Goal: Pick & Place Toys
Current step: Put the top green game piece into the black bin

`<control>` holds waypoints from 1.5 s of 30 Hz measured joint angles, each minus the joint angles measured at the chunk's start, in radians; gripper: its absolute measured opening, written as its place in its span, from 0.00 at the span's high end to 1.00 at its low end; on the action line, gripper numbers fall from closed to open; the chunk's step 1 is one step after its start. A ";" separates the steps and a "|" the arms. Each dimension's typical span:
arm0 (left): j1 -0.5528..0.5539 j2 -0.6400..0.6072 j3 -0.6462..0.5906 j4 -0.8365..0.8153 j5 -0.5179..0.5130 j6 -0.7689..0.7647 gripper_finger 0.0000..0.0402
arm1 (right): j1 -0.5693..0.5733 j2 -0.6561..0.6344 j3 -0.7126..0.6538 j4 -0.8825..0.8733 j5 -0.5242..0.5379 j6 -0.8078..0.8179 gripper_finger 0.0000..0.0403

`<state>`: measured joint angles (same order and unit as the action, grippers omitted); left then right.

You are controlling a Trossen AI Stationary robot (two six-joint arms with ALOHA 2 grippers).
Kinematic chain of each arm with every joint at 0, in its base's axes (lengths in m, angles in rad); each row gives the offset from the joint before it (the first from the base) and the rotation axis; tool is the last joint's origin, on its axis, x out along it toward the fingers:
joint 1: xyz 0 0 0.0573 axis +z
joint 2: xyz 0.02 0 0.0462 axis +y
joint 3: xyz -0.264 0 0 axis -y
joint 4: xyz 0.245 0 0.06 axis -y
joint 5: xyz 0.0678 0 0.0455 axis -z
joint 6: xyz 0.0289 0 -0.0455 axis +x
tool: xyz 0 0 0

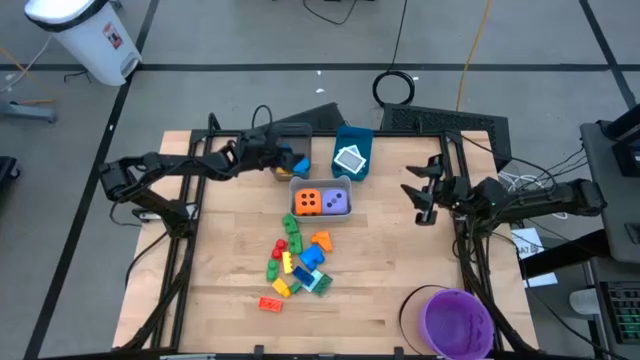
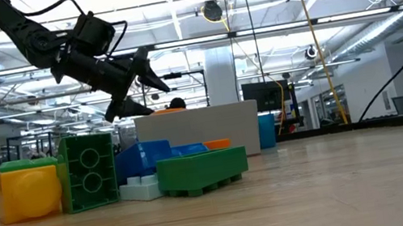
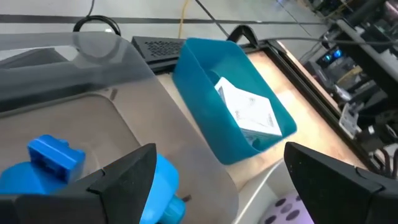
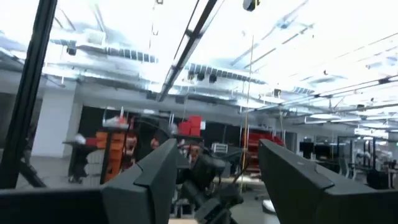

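Note:
My left gripper (image 1: pixel 286 158) (image 3: pixel 221 154) hangs open over the grey bin (image 3: pixel 143 68), nothing between its fingers. Blue bricks (image 3: pixel 56 155) lie in that bin below it. A white-teal tile (image 3: pixel 249 112) leans inside the blue bin (image 1: pixel 352 138) beside it. An orange die (image 1: pixel 309 202) and a purple die (image 1: pixel 337 202) sit in a light grey bin (image 1: pixel 320 185). A heap of loose coloured bricks (image 1: pixel 298 262) lies on the table in front of that bin. My right gripper (image 1: pixel 424 195) (image 4: pixel 217 149) is raised at the table's right side, open and holding nothing.
A round purple bowl (image 1: pixel 458 322) stands at the near right corner. A single red brick (image 1: pixel 270 304) lies near the front, left of centre. In the low view a green brick (image 2: pixel 87 172) and a yellow brick (image 2: pixel 30 191) stand close to the camera. Bare wood lies between the heap and the bowl.

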<state>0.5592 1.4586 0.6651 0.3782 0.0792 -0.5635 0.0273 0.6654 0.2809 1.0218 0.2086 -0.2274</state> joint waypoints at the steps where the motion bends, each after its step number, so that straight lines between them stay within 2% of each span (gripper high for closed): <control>1: -0.005 0.000 0.000 0.000 0.000 0.007 0.11 | 0.000 -0.002 -0.001 0.003 0.001 0.005 0.51; 37: -0.106 0.000 0.000 0.024 -0.001 0.008 0.09 | 0.000 0.009 0.020 -0.032 0.004 0.021 0.51; 45: -0.120 0.000 0.000 0.024 -0.001 0.009 0.09 | 0.000 0.010 0.021 -0.032 0.004 -0.037 0.51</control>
<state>0.4391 1.4586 0.6651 0.4019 0.0784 -0.5549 0.0269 0.6750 0.3016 0.9894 0.2127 -0.2644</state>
